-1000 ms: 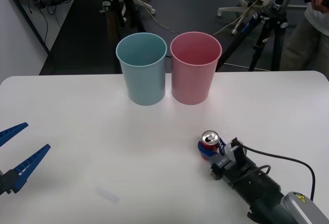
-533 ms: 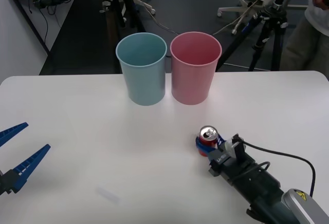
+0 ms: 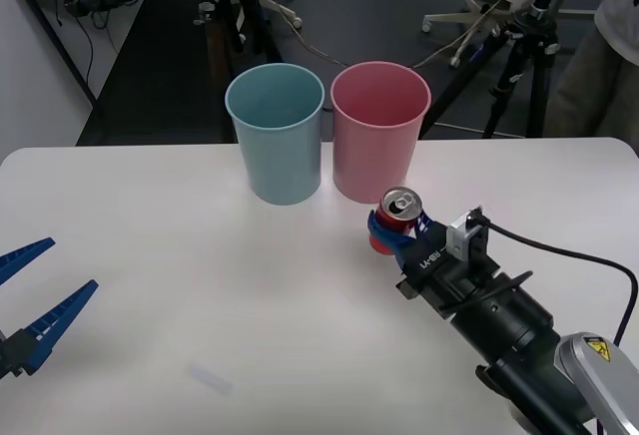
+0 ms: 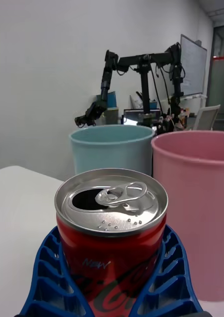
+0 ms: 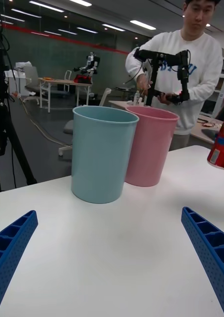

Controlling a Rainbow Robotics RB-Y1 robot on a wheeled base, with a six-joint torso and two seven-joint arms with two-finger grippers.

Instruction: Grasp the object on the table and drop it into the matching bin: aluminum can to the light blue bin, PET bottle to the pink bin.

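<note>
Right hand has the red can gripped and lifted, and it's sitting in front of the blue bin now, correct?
Not quite. The right hand does grip the red can off the table, but the front view shows it in front of the pink bin, not the blue bin.

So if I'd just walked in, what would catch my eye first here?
Probably the red can, lifted off the white table between the blue fingers of the right gripper, close in front of the pink bin. Next, the light blue bin standing beside the pink one. The left gripper waits open at the table's left edge.
</note>
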